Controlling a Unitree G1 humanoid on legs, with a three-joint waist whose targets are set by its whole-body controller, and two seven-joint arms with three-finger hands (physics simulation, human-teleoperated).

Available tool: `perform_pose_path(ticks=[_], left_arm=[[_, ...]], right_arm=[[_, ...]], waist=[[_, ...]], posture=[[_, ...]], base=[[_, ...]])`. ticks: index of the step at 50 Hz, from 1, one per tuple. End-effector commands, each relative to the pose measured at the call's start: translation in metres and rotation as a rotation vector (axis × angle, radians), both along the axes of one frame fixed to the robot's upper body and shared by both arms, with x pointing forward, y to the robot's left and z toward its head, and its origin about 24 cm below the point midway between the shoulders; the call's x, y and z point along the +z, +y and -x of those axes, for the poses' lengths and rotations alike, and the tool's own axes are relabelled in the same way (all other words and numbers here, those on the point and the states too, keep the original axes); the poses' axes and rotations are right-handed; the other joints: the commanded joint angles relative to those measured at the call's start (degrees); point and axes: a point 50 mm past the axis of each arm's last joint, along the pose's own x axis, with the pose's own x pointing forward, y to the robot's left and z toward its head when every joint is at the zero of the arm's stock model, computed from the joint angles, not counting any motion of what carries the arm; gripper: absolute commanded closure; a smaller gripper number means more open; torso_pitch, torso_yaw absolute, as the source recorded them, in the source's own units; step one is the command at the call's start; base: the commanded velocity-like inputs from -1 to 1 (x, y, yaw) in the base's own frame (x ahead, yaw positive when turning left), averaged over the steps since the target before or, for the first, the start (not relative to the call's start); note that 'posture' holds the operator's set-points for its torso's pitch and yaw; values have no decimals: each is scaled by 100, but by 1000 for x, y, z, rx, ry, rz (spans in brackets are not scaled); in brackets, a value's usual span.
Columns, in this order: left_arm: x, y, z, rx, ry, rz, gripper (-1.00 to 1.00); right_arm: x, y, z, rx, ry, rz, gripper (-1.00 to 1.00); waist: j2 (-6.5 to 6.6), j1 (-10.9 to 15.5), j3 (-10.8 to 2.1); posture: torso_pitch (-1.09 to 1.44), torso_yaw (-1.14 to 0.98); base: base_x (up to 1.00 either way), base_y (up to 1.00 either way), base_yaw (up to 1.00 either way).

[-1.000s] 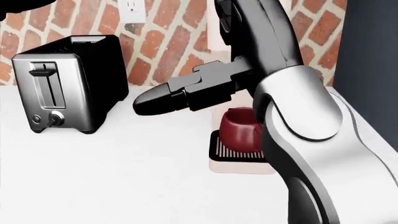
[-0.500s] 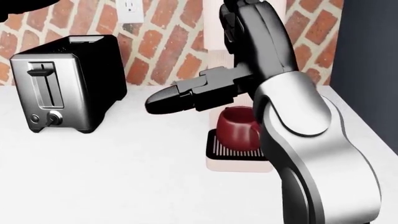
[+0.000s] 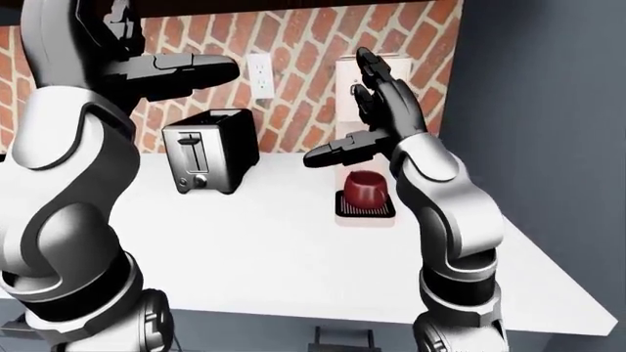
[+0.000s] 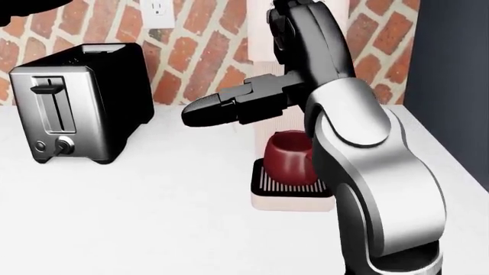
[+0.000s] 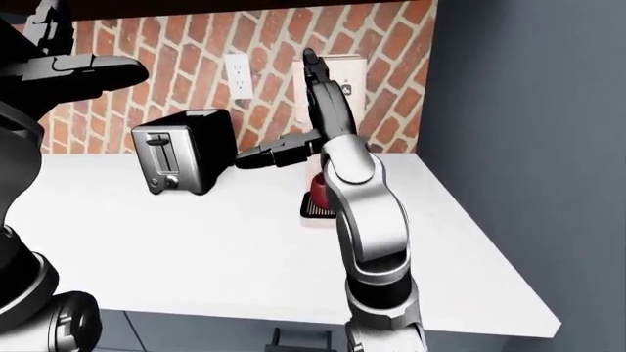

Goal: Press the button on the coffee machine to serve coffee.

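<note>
Coffee machine (image 3: 364, 77): pale, upright against the brick wall (image 3: 303, 44), right of the toaster in the left-eye view. The right arm covers most of its face; only the top and the base show.
Button: cannot tell; the raised fingers stand across the machine's upper face.
Mug (image 4: 289, 156): red, upright on the drip tray (image 4: 284, 184) at the machine's foot, partly hidden by the right forearm in the head view.
Right hand (image 3: 376, 92): raised before the machine's upper face, fingers (image 3: 370, 64) spread and pointing up, thumb (image 4: 222, 109) stretched out to the left above the mug. Holds nothing. Whether a fingertip touches the machine cannot be told.
Left hand (image 3: 181, 70): held high at the upper left of the left-eye view, fingers extended flat toward the wall, holding nothing, well apart from the machine.
Toaster (image 4: 76, 103): black and chrome, lever up, on the counter (image 3: 274, 249), well left of the machine.
Outlet (image 3: 260, 75): white, on the brick wall above the toaster, between toaster and machine.
Dark panel (image 3: 538, 132): flat grey-blue surface just right of the machine, closing off the counter's right end.
Obstruction: the right hand and forearm block sight of the machine.
</note>
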Motion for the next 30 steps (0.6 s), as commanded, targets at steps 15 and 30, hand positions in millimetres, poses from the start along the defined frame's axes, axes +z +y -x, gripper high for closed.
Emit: perform_pose_path(ticks=[15,30], left_arm=[[10,0,4,2,-59,0,-100],[10,-1,3,0,-60,0,-100]], right_arm=[[11,0,-14,-7,-66,-25,-100],[9,-1,-26,-19,-55,-41,-100]], waist=[[23,-9,-15],[25,-25,-5]], posture=[[-61,0],[-61,0]], base=[[0,0,0],[0,0,0]])
